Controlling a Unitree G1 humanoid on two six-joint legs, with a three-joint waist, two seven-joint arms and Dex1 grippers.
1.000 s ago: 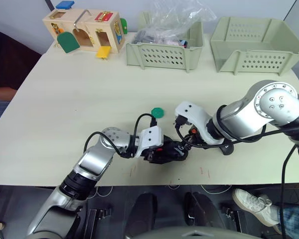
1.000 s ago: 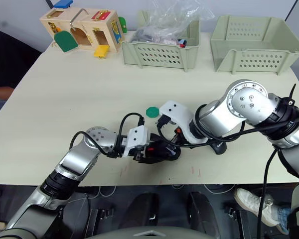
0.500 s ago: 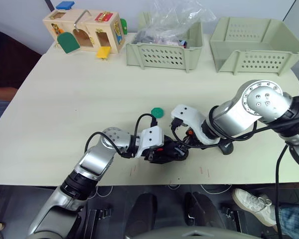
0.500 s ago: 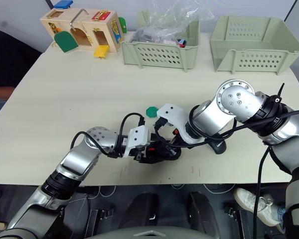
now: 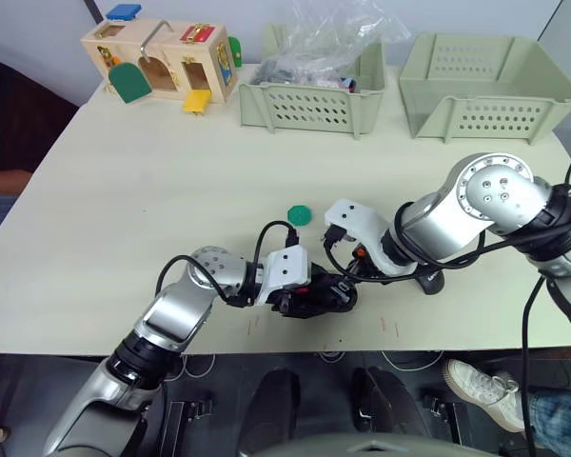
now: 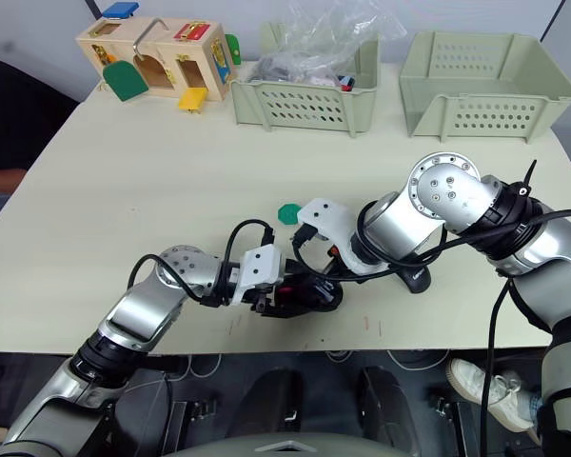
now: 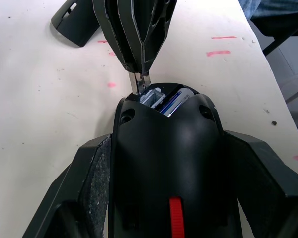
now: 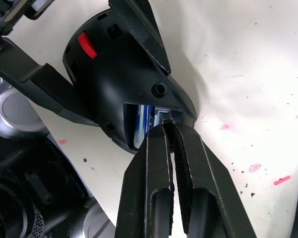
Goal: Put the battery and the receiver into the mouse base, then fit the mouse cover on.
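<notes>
While clamped at both flanks by left fingers (image 7: 97,168), mouse base (image 7: 166,148): rigid, light, glossy-slick. Battery (image 7: 175,101) seated; right gripper (image 8: 170,130) pinched narrow on receiver (image 7: 140,82), tiny, easily dropped.

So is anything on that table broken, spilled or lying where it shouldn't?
Nothing looks broken or spilled. The mouse cover lies off on the table, but that fits: the mouse base is open, held in the left gripper.

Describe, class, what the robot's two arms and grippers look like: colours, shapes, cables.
Both arms are silver-grey metal with rounded joints, white housings at the wrists and looping black cables. The left gripper and right gripper each have two black, tapering fingers.
</notes>
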